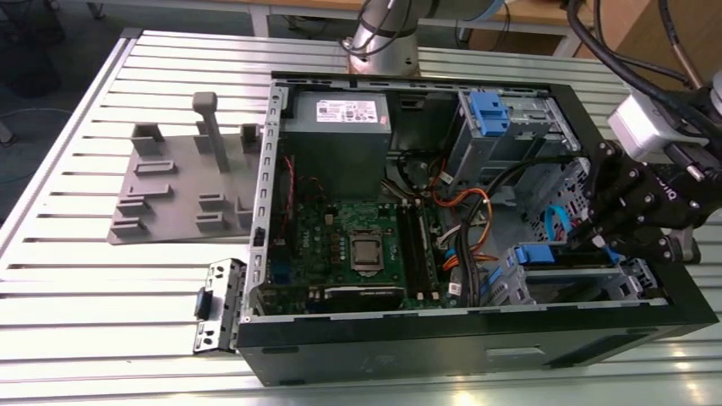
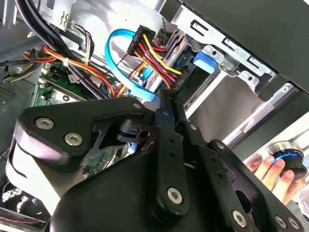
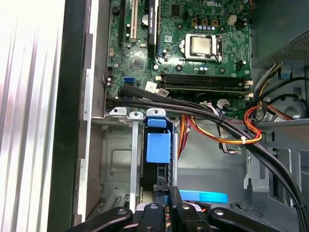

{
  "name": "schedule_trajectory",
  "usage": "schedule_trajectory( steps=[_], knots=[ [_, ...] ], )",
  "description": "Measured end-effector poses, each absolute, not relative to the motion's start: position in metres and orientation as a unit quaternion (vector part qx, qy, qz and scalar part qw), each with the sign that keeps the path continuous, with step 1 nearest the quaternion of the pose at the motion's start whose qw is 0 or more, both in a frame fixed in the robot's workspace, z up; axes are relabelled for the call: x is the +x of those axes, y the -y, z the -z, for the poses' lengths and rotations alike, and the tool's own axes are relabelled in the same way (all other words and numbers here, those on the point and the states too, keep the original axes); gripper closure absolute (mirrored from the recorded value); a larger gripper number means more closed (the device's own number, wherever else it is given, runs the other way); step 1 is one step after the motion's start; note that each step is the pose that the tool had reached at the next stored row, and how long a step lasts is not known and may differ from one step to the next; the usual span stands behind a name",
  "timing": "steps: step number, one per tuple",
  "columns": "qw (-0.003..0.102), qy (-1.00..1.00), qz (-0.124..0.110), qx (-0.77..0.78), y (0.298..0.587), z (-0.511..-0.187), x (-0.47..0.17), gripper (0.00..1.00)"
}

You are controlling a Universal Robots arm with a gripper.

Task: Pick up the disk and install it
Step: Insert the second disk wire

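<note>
The disk (image 3: pixel 158 147) stands on edge in the drive cage at the case's front corner, with its blue frame facing up in the first wrist view. In the exterior view its blue frame (image 1: pixel 539 254) shows in the cage at the lower right of the open computer case (image 1: pixel 451 338). My gripper (image 1: pixel 604 241) hangs over that cage. The black fingers (image 3: pixel 165 193) are pressed close together at the disk's near end, and a thin sliver of blue shows between them. In the second wrist view the fingertips (image 2: pixel 164 108) meet just before the bundle of coloured wires.
Power wires (image 3: pixel 231 140) and a light blue data cable (image 2: pixel 116 58) run beside the cage. A second cage with a blue tab (image 1: pixel 488 110) sits at the case's other front corner. A grey fixture plate (image 1: pixel 186 182) lies on the slatted table. A person's hand (image 2: pixel 270 169) holds a round black object outside the case.
</note>
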State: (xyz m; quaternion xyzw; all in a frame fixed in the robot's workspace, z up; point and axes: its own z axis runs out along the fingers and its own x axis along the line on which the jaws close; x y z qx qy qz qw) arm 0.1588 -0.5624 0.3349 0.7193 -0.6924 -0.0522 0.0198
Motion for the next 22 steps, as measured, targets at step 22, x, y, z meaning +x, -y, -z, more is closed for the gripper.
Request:
schedule_trajectory(
  steps=[22],
  knots=[
    [0.014, 0.692, 0.054, 0.72, 0.5653, -0.3382, 0.1588, 0.84]
  ],
)
